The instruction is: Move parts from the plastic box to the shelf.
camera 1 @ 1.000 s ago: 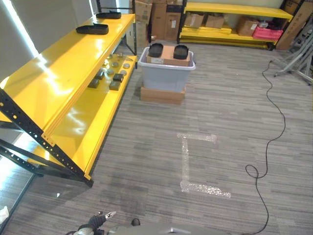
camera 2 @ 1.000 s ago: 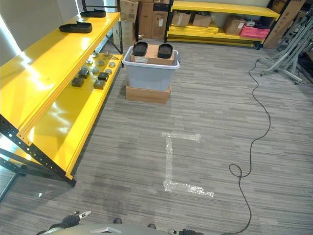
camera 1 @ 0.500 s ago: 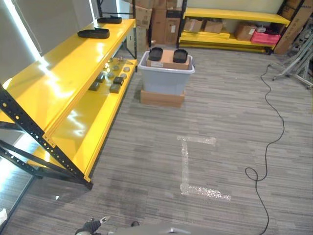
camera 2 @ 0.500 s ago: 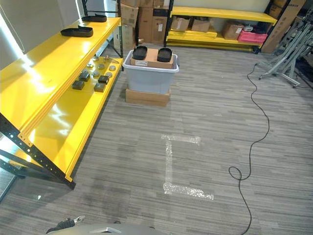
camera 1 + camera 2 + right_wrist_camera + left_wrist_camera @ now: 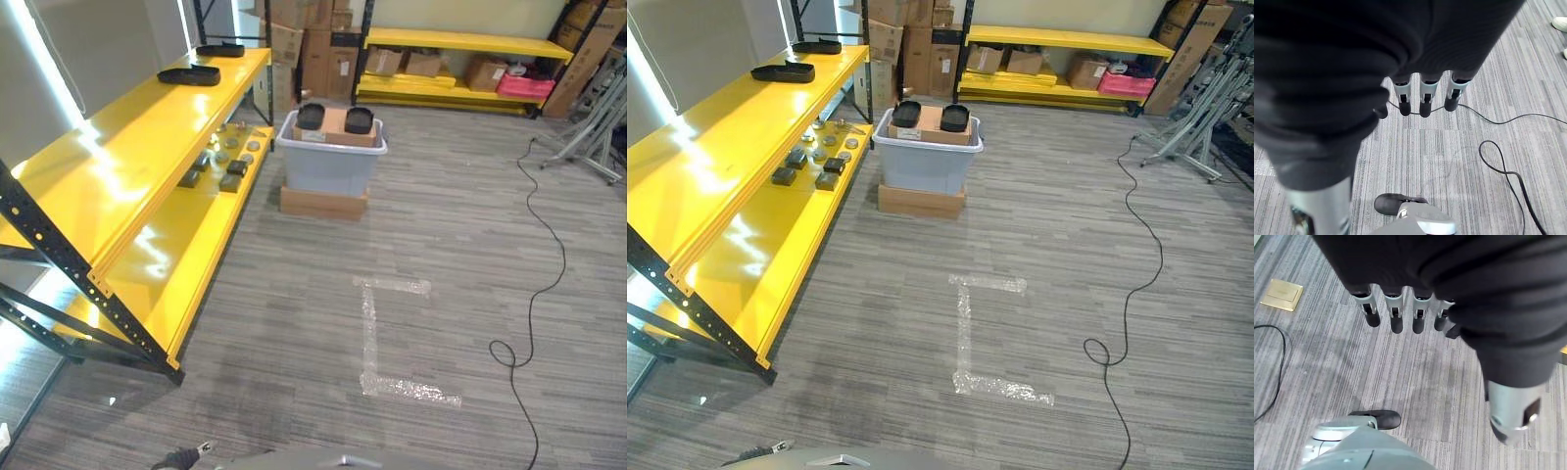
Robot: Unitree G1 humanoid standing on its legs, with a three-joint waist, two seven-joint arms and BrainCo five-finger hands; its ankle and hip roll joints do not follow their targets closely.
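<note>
The yellow shelf (image 5: 118, 186) is running away along the left, small dark parts (image 5: 232, 168) lying on its lower level. Ahead, the grey box (image 5: 331, 164) is sitting on a flat carton (image 5: 323, 203), holding two black parts (image 5: 311, 117). The left hand (image 5: 1400, 308) and right hand (image 5: 1422, 93) are hanging empty over carpet (image 5: 421, 245), fingers relaxed.

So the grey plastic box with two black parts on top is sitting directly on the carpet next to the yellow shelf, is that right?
Not quite. The grey plastic box with two black parts on top does stand next to the yellow shelf, but it is sitting on a flat cardboard box, not directly on the carpet. The left eye view shows this.
</note>
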